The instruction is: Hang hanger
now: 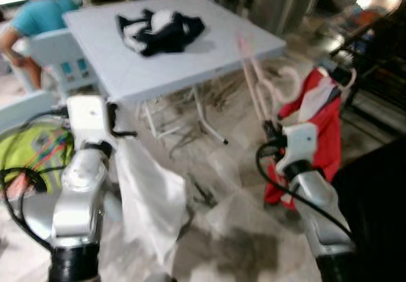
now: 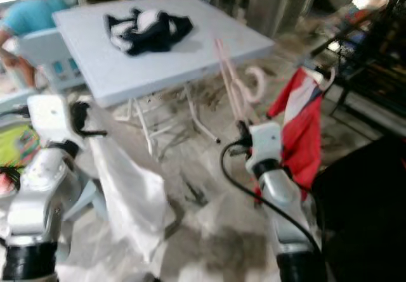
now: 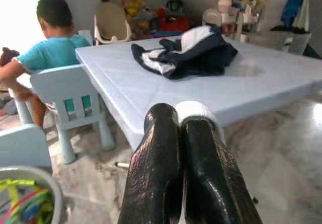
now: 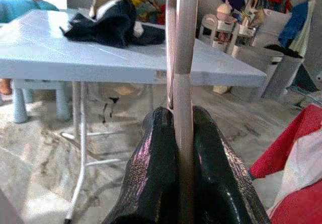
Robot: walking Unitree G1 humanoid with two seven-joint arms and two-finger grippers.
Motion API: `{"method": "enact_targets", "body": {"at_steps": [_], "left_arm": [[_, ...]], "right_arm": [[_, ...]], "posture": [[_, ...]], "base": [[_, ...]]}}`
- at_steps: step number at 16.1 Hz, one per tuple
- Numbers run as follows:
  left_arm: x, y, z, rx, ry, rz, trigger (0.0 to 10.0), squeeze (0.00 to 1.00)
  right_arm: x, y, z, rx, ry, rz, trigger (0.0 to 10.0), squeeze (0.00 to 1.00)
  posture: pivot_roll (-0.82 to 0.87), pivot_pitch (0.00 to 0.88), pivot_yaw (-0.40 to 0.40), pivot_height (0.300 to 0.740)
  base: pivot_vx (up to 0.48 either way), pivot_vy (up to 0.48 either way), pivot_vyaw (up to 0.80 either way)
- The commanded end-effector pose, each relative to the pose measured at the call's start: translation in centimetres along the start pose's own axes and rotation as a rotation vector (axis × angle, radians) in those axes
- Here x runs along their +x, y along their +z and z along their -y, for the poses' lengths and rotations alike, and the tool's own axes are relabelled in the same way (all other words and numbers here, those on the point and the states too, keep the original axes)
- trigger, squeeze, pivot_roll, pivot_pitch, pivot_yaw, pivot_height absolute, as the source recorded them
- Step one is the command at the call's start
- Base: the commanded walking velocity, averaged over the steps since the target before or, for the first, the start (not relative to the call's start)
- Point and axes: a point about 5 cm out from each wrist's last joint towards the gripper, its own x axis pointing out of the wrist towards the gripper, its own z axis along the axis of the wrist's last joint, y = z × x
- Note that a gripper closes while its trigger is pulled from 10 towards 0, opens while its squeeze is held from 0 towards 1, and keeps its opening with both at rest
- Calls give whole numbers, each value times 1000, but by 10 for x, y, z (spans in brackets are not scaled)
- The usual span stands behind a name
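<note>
- Right gripper (image 4: 180,133) has its black fingers clamped on a pale pink plastic hanger (image 1: 254,82), red-and-white garment (image 1: 317,123) dangling just beside it, probably carried upright so the hook stays free.
- Left gripper (image 3: 183,133) is pinching white cloth (image 1: 149,196) that droops below it.

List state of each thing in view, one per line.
Left gripper: shut on white cloth, which hangs down.
Right gripper: shut on pink hanger, held upright, hook by the red garment.
Red garment: hanging on a white hanger.
Dark clothes: crumpled on table.
Person: seated on chair at table.
</note>
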Motion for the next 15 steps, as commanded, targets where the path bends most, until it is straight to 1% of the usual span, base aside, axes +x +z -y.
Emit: {"method": "enact_targets", "body": {"at_steps": [1,4,8,13,14,15], "left_arm": [[2,8,7,0,-27,36,10000,0],[4,6,10,10,-25,30,10000,0],[6,11,17,38,-54,49,10000,0],[6,9,21,45,-61,36,10000,0],[6,10,22,44,-63,40,10000,0],[6,11,22,43,-61,42,10000,0]], "right_arm": [[-3,2,8,-20,-14,8,10000,0],[1,3,10,-18,-22,12,10000,0],[2,4,10,-16,-32,21,10000,0],[2,6,7,-30,-16,40,10000,0],[2,7,6,-41,-7,47,10000,0],[3,8,5,-34,-7,50,10000,0]], "posture": [[34,0,-27,740],[28,0,-25,740],[27,0,-25,740],[30,0,-21,740],[31,0,-20,740],[31,0,-20,740]], "base": [[379,292,0],[386,285,0],[466,0,0],[480,0,0],[480,0,794],[480,0,794]]}}
